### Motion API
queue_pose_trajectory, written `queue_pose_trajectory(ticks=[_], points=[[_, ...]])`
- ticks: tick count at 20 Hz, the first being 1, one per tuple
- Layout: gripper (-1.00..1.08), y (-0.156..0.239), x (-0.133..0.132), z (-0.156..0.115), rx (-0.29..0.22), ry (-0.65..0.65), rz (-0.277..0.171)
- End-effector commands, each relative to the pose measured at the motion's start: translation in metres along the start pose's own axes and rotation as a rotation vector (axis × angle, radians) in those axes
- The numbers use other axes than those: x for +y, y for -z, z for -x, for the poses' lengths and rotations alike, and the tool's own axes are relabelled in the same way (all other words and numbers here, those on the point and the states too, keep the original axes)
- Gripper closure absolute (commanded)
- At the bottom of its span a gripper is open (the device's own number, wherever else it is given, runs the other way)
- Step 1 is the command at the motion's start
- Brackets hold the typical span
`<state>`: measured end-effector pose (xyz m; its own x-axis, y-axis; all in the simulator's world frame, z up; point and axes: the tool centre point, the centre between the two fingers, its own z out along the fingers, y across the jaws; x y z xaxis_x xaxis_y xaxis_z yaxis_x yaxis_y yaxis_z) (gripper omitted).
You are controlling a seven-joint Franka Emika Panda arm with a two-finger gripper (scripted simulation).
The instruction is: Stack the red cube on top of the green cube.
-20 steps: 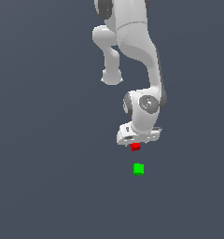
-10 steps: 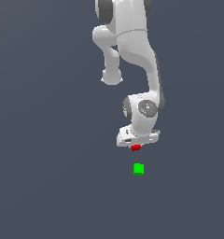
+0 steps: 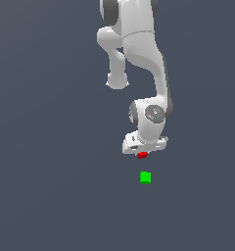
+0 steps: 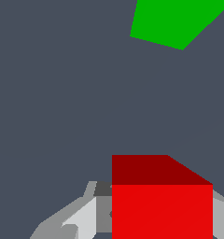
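You will find no text, label, brand, number or sign to read in either view. The red cube [image 3: 142, 155] and the green cube [image 3: 145, 177] both have plain faces without any marking, and the grey floor [image 3: 51, 171] under them is plain too.

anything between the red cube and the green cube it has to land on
Nothing visible. The red cube sits in the hand, and only bare dark floor lies between it and the green cube in both views.
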<state>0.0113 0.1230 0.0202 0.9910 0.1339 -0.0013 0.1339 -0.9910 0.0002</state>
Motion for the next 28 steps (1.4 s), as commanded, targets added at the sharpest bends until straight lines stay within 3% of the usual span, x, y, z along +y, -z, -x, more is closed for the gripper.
queue_pose_trajectory(ticks=[1, 18, 28], points=[[1.08, 0.003, 0.0, 0.0, 0.001, 0.0, 0.0], [1.08, 0.091, 0.0, 0.001, 0.001, 0.001, 0.0], [1.08, 0.097, 0.0, -0.002, 0.002, 0.0, 0.0]])
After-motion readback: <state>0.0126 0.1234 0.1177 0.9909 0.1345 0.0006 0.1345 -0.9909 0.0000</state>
